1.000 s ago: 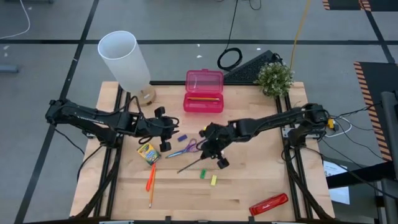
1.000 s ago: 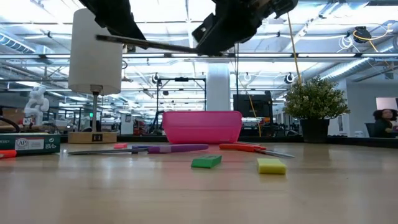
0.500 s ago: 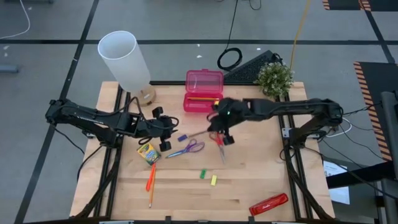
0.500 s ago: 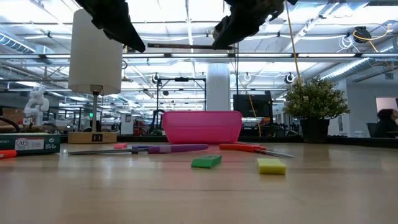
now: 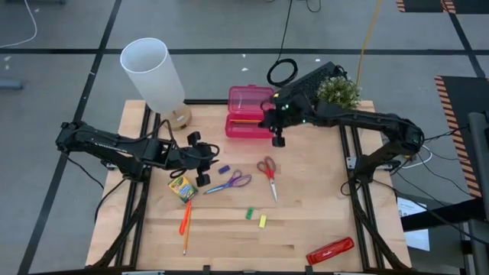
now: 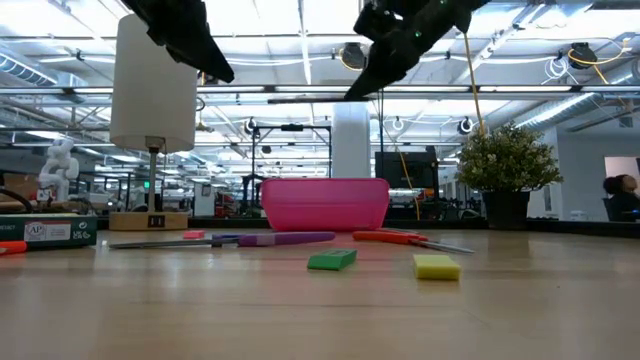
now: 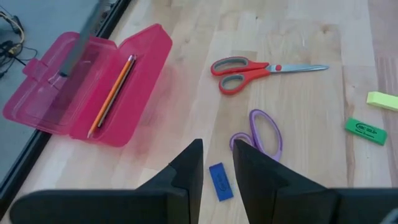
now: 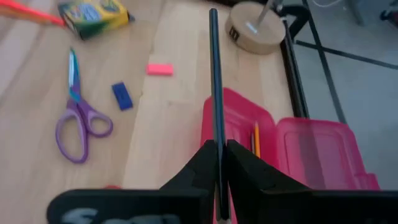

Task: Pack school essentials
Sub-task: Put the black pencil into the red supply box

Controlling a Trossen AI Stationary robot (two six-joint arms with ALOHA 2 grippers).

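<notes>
Near bench: green eraser [image 5: 249, 213] & yellow eraser [image 5: 263, 221] lie loose, w/ orange pencil [image 5: 184, 218] nearer the left side.
Mid bench: red scissors [image 5: 267, 173], purple scissors [image 5: 231, 181], crayon box [image 5: 182, 188], blue eraser [image 7: 218, 182].
L gripper [image 7: 216, 160]: hovers by blue eraser, fingers parted, nothing held.
R gripper [image 8: 217, 163]: fingers clenched on dark pencil [image 8: 214, 74], above pink case [image 5: 250, 111].
Key relation: case tray sits right under pencil; pencil's long axis runs along the case length; R arm nearer.
Change vs 1 s ago: R arm carried pencil from mid bench back to case.
Far: lamp [image 5: 155, 76], plant [image 5: 337, 95].
</notes>
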